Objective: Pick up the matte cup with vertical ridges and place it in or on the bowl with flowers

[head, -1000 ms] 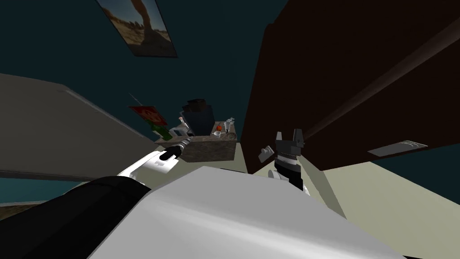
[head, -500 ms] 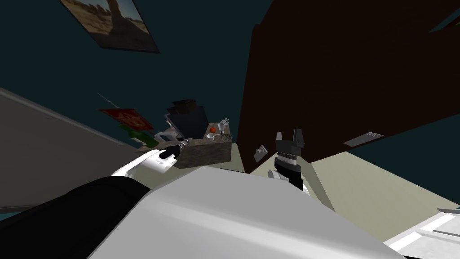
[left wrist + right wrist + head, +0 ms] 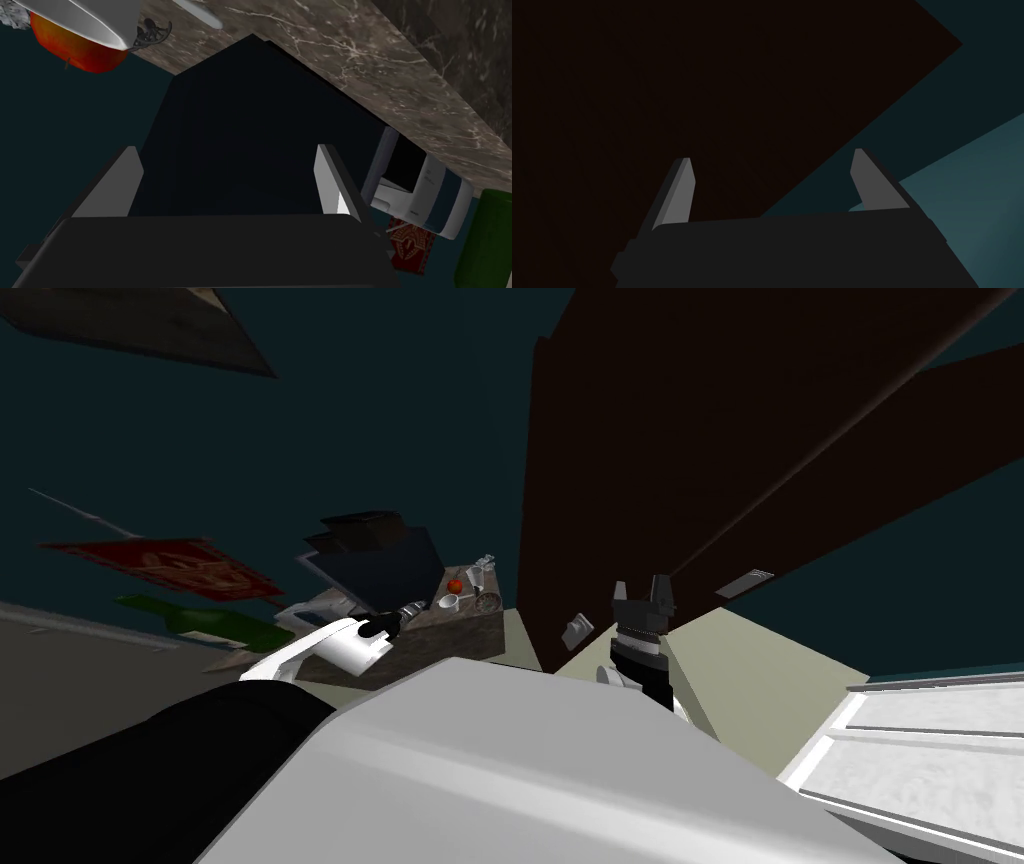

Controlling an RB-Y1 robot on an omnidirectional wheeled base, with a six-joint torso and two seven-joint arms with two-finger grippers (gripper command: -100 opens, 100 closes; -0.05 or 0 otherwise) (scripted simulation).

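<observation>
L gripper (image 3: pixel 410 610), jaws wide, is nearer: small white cup (image 3: pixel 449 602) sits near, ahead-right of it, on brown marbled counter (image 3: pixel 455 635), beside red apple (image 3: pixel 455 585). R gripper (image 3: pixel 640 588), jaws wide, well apart.

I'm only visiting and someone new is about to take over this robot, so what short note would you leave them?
Left gripper: open, empty, facing a dark box on the marble counter.
Right gripper: open, empty, raised by a dark brown panel.
White cup stands on the counter beside the red apple; the patterned bowl is next to it.
Done: nothing grasped yet.
Left: reach the cup, grip it, set it in the bowl.
</observation>
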